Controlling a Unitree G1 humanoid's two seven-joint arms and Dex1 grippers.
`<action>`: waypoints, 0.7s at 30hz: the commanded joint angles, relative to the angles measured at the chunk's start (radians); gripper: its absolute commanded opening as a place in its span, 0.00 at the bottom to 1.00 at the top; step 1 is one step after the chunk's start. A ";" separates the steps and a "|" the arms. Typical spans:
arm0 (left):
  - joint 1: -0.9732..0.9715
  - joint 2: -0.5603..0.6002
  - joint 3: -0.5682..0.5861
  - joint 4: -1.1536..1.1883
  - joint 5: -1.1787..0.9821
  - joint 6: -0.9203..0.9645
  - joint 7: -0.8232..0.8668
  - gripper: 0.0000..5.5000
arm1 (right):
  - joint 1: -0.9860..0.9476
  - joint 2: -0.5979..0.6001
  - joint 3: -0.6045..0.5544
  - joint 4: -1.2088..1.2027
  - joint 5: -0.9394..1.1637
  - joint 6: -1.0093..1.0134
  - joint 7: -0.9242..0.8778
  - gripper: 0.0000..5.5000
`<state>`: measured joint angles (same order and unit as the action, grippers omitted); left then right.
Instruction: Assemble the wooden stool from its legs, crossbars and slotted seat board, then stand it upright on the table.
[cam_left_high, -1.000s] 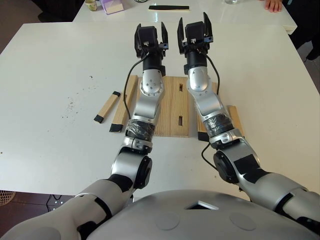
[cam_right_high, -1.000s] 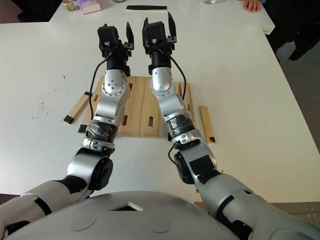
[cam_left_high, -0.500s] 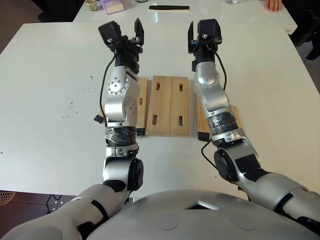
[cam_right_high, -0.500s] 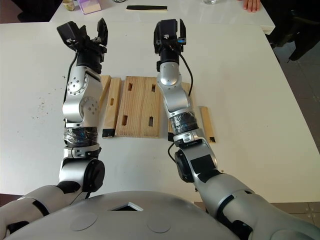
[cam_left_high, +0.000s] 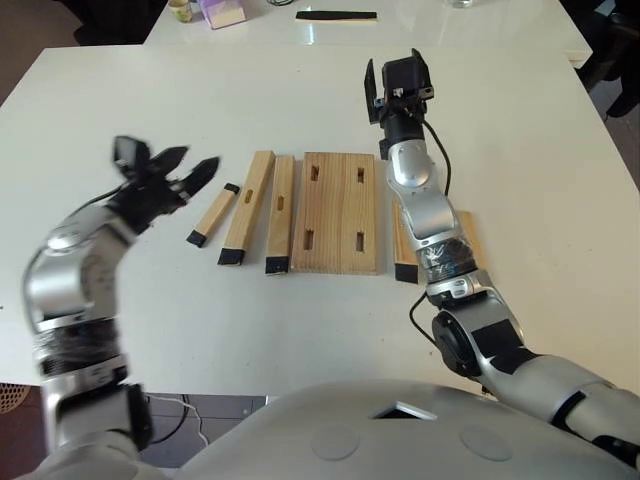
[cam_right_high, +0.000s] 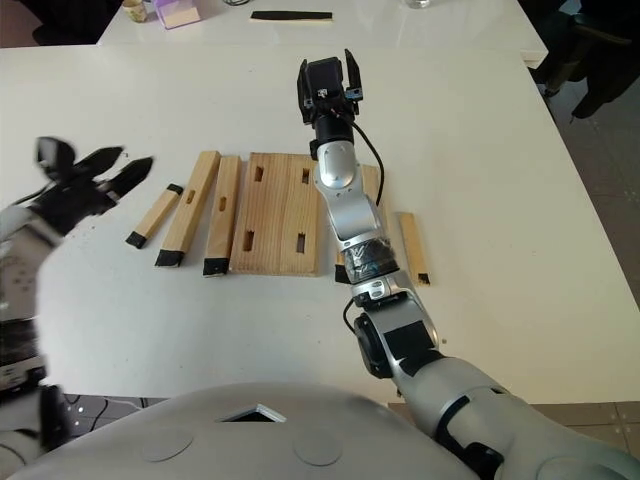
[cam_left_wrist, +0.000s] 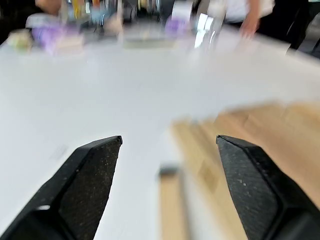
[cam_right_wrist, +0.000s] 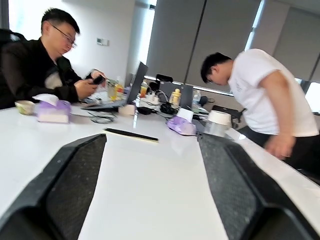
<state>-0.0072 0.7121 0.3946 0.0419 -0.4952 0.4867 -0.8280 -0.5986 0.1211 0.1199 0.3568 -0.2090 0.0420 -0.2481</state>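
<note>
The slotted seat board (cam_left_high: 340, 212) lies flat at the table's middle. Left of it lie a slotted crossbar (cam_left_high: 280, 212), a longer leg (cam_left_high: 247, 206) and a short black-tipped piece (cam_left_high: 213, 215). My left gripper (cam_left_high: 190, 162) hovers open just left of the short piece, nothing between its fingers (cam_left_wrist: 95, 185); blurred wooden pieces (cam_left_wrist: 225, 150) show beyond them. My right arm stretches over the board's right edge, and the right gripper (cam_left_high: 393, 68) stands open and empty past the board's far end. Three more wooden sticks (cam_right_high: 413, 247) lie right of the board, partly under that arm.
The white table (cam_left_high: 520, 150) has free room on the far side and at both ends. Dark specks (cam_left_high: 140, 210) dot its left part. A second table behind carries a black strip (cam_left_high: 337, 15) and a purple box (cam_left_high: 225, 12).
My left arm has swung from above the board out to the left and toward the near side, uncovering the leg and crossbar. The right arm stays stretched forward, shifted slightly.
</note>
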 joint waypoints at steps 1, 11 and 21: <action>0.054 0.042 -0.039 0.086 0.042 -0.039 -0.081 0.64 | 0.004 0.004 -0.026 -0.008 0.003 0.014 -0.030 0.61; 0.040 0.014 -0.145 0.184 0.137 -0.108 -0.074 0.64 | 0.003 0.020 -0.002 0.004 -0.013 -0.006 -0.047 0.61; 0.063 0.024 -0.234 0.273 0.228 -0.170 -0.073 0.50 | 0.008 0.022 -0.001 0.002 -0.015 -0.014 -0.065 0.61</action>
<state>0.0229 0.7379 0.1960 0.2812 -0.3028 0.2962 -0.8983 -0.5986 0.1309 0.1172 0.3614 -0.2167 0.0320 -0.3076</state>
